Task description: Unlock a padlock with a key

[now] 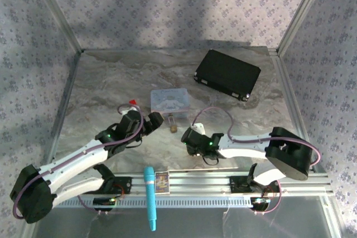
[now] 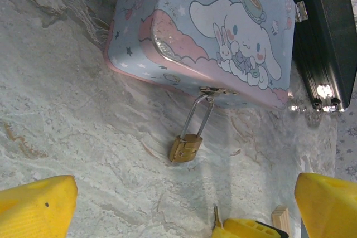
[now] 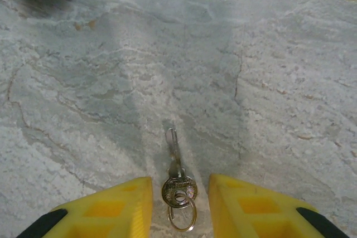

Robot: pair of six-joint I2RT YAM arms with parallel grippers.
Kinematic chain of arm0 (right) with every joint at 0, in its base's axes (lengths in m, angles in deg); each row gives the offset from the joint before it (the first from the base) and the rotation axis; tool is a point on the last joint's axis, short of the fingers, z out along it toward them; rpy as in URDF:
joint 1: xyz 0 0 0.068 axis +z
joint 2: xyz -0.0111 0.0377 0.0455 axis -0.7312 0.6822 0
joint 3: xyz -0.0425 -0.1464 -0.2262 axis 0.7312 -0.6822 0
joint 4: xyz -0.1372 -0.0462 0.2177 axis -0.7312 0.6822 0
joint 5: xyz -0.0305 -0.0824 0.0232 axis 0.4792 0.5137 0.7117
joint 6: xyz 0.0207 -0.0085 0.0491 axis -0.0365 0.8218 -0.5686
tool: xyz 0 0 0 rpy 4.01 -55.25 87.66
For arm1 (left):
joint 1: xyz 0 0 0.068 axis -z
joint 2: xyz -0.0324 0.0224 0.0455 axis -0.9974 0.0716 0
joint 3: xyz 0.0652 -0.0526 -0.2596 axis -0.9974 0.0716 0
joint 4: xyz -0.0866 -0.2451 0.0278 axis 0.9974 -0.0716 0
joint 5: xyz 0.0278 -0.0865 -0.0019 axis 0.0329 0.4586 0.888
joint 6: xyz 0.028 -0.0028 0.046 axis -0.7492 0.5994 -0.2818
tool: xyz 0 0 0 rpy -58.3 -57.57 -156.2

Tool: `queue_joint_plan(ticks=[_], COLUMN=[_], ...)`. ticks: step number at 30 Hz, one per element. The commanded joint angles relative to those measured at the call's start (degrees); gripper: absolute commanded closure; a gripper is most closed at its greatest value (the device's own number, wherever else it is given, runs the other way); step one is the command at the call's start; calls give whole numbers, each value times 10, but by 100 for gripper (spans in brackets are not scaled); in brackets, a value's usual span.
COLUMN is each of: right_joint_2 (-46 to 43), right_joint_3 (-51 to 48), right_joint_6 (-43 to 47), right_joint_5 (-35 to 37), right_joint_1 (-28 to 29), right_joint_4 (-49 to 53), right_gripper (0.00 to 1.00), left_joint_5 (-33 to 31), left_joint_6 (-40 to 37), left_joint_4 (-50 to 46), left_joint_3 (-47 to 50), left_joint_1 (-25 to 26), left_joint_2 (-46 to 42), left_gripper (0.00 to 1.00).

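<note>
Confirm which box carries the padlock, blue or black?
The pale blue cartoon tin: the brass padlock has its shackle hooked through the tin's front clasp. The black case beside it shows no padlock.

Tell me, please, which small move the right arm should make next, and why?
Probably close the right gripper on the key: its head lies on the table between the open fingers, with a gap on each side. The padlock hangs on the latch of the tin, apparently locked, so the key must be gripped first.
</note>
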Motion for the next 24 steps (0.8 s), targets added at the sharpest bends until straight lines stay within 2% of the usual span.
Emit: queue_joint_plan(ticks=[1, 4, 11, 13, 15, 21, 24], right_joint_2=[16, 22, 30, 28, 29, -4, -41], right_joint_3=[15, 21, 18, 9, -1, -46, -76], right_joint_6=[-28, -41, -57, -57, -54, -38, -22], right_joint_5=[11, 26, 7, 0, -14, -50, -67], right_joint_1=[19, 29, 31, 31, 23, -2, -19], right_joint_4=[46, 66, 60, 44, 25, -34, -73], right_gripper=[69, 68, 73, 83, 88, 93, 94], left_joint_5=[-16, -14, -9, -14, -15, 0, 4], left_joint_6=[7, 7, 11, 11, 13, 11, 6], left_joint_4=[0, -3, 0, 3, 9, 32, 56], left_joint_3=[-2, -4, -8, -11, -16, -39, -47], left_joint_1=[4, 4, 4, 4, 4, 15, 26], left_joint_2=[-10, -6, 4, 8, 18, 65, 92], left_gripper=[0, 0, 0, 0, 0, 0, 5])
